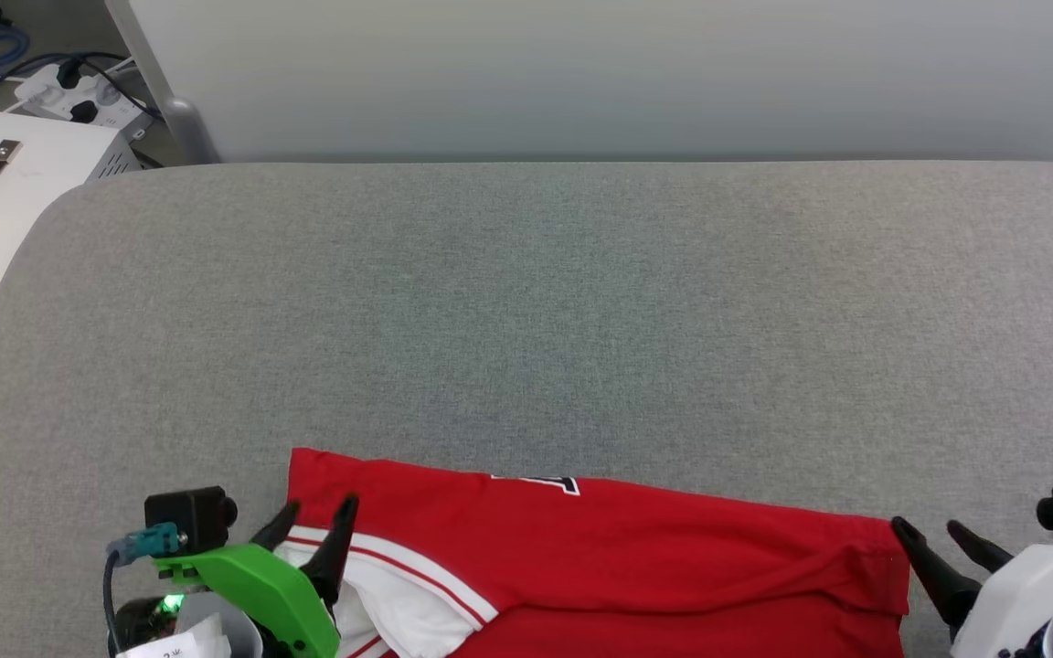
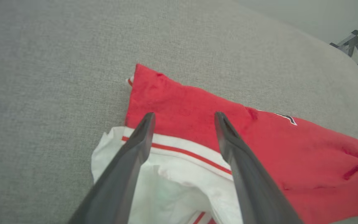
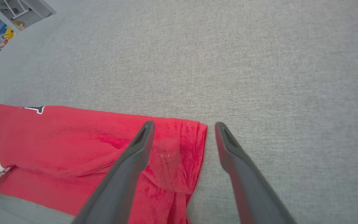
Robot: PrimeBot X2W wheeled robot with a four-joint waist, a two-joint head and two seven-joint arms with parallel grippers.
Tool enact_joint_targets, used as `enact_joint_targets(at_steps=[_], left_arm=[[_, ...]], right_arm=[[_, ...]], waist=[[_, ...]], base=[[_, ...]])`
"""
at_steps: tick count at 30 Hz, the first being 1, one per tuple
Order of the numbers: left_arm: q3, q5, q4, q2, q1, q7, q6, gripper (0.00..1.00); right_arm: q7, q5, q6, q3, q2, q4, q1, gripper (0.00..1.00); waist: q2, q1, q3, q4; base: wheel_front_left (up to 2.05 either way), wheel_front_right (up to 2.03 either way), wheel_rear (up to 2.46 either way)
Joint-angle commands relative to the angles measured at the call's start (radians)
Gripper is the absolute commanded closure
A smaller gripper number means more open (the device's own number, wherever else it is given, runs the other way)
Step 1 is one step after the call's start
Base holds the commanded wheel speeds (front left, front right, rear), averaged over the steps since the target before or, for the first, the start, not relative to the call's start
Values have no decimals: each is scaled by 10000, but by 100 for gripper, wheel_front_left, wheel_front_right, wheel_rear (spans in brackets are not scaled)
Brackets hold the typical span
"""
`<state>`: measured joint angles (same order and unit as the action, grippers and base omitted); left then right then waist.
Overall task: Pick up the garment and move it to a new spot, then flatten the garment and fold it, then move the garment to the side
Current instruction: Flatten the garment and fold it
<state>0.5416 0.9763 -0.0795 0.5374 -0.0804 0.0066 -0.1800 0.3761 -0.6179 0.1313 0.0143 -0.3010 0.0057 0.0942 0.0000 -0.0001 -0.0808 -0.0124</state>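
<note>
garment: red jersey-style shirt (image 1: 636,548) with a white short sleeve (image 1: 380,594)
trim: white band with a thin red stripe (image 2: 179,152) where the sleeve meets the red body
lettering: only a small black, white-outlined fragment (image 1: 563,484) shows at the folded far edge; it cannot be read
state: folded into a long band, the red layer doubled over, with soft creases
pose: lying flat, long axis running left to right, far edge slanting slightly down toward the right
sleeve end: at the left, white fabric rumpled and loosely open
hem end: at the right, stitched red edge (image 3: 194,155) bunched a little
location: on grey fabric surface (image 1: 526,320), near its front edge, partly cut off by the bottom of the head view
</note>
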Motion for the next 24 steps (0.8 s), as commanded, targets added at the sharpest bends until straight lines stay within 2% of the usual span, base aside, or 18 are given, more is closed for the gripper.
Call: enact_joint_targets(at_steps=[1,9,11,12,18,24], left_arm=[[-86,-238,61,-54,-267,-334,47,0],[-483,-1306,304,-455,-564,-2254,-303,0],[-600,-1600,346,-601,-621,-2474,-385,0],[-781,-2119,460,-851,-718,-2632,-374,0],[-1197,-3010,688,-1399,-740,-2678,-159,0],[-1489,-3619,797,-1862,-623,-2681,69,0]], right_arm=[[230,148,-6,-216,-75,-102,176,0],[1929,276,-6,-1327,-165,-435,486,0],[2196,266,-6,-1357,-79,-489,524,0],[2381,264,-6,-1336,115,-525,543,0],[2487,241,-6,-1065,473,-339,471,0],[2455,26,-6,-598,627,444,258,0]], waist=[[0,1,23,-12],[0,1,-60,-205],[0,1,-132,-276],[0,1,-289,-417],[0,1,-585,-666],[0,1,-803,-813]], base=[[0,0,0],[0,0,0],[0,0,0],[0,0,0],[0,0,0],[0,0,0]])
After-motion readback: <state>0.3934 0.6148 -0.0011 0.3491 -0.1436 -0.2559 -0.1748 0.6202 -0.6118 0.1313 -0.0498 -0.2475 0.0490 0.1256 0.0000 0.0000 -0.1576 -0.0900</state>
